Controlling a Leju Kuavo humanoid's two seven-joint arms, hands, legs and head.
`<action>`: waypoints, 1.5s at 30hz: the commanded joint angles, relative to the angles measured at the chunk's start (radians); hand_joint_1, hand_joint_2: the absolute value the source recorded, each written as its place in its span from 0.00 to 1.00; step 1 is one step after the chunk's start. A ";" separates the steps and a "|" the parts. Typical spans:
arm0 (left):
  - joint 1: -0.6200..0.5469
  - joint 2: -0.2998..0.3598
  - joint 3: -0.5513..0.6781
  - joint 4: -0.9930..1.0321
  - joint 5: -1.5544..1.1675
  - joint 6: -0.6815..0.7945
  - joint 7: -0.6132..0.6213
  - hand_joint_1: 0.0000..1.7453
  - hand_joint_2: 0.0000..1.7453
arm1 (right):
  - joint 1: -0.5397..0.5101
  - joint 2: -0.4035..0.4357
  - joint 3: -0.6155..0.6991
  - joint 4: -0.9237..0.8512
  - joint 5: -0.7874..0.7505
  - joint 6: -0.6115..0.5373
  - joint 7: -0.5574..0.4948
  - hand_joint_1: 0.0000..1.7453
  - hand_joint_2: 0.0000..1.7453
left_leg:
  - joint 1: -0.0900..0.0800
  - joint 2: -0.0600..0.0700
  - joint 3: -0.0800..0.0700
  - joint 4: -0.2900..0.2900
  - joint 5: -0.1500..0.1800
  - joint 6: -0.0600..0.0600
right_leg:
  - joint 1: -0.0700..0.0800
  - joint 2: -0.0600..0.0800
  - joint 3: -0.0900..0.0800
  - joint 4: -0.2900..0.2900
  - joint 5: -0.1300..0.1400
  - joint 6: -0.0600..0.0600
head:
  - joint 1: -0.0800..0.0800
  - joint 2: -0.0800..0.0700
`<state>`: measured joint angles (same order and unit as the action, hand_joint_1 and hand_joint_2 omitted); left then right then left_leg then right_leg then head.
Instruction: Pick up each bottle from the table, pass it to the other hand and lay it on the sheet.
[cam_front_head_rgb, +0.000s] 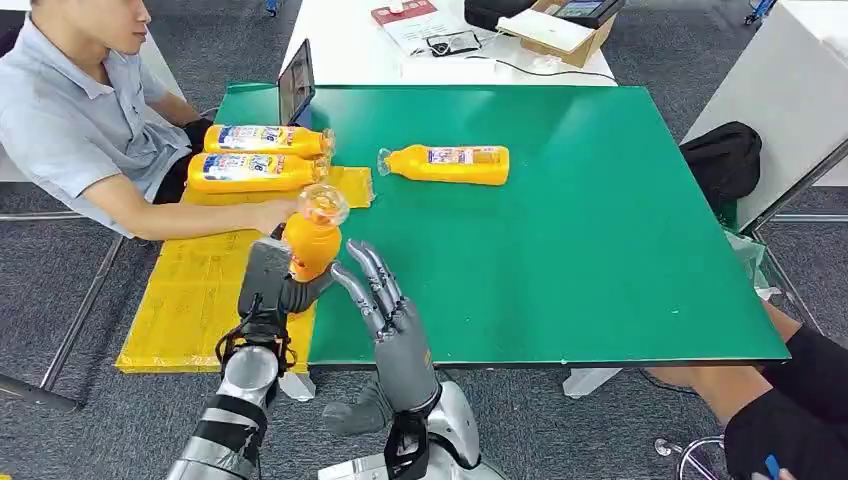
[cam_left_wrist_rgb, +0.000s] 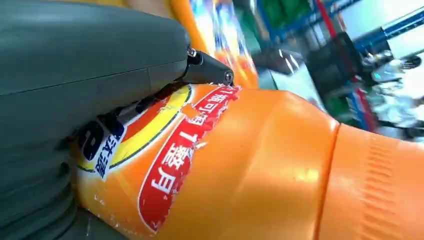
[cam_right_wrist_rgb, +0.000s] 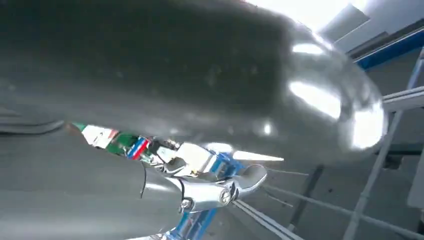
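Observation:
My left hand grips an orange juice bottle upright, cap end toward the camera, above the edge between the yellow sheet and the green table. The left wrist view shows that bottle close up, pressed against my left hand. My right hand stands just right of the bottle, fingers spread and straight, apart from it and holding nothing. Two bottles lie on the sheet's far end. A third bottle lies on the green table.
A person sits at the left, a forearm stretched over the sheet toward the held bottle. A laptop stands at the table's far left corner. A black bag sits to the right. Another person's legs are at lower right.

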<state>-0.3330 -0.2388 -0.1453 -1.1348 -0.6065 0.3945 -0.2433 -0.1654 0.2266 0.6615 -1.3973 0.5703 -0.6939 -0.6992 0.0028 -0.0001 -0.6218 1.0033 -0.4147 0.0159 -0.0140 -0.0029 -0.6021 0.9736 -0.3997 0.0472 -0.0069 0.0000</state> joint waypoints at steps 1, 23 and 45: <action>-0.244 0.167 -0.035 0.447 -0.402 0.076 0.146 0.97 1.00 | -0.042 -0.047 0.070 0.018 -0.032 -0.004 0.001 0.00 0.00 | 0.000 0.000 0.005 -0.001 -0.001 -0.001 | 0.001 0.000 0.005 0.000 -0.001 -0.002 | 0.000 0.000; -0.278 0.126 0.207 0.641 -0.160 -0.474 -0.157 0.00 1.00 | -0.088 -0.076 0.102 0.071 -0.249 0.044 0.001 0.00 0.00 | 0.000 0.000 0.006 -0.001 0.000 -0.001 | 0.000 0.000 0.006 0.000 -0.001 -0.002 | 0.000 0.000; 0.095 -0.052 0.232 -0.263 0.804 -0.476 -0.169 0.00 1.00 | 0.014 -0.089 -0.155 0.005 -0.054 0.076 0.007 0.00 1.00 | 0.001 -0.003 0.006 0.000 -0.002 -0.002 | 0.001 -0.002 0.008 0.000 -0.002 -0.002 | 0.000 0.000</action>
<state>-0.3848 -0.2468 0.0885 -1.0996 0.0006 -0.1079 -0.4413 -0.2095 0.1617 0.7236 -1.3615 0.4269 -0.6886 -0.6992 0.0027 -0.0024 -0.6199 1.0033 -0.4143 0.0149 -0.0142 -0.0041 -0.5992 0.9736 -0.4001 0.0470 -0.0069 0.0000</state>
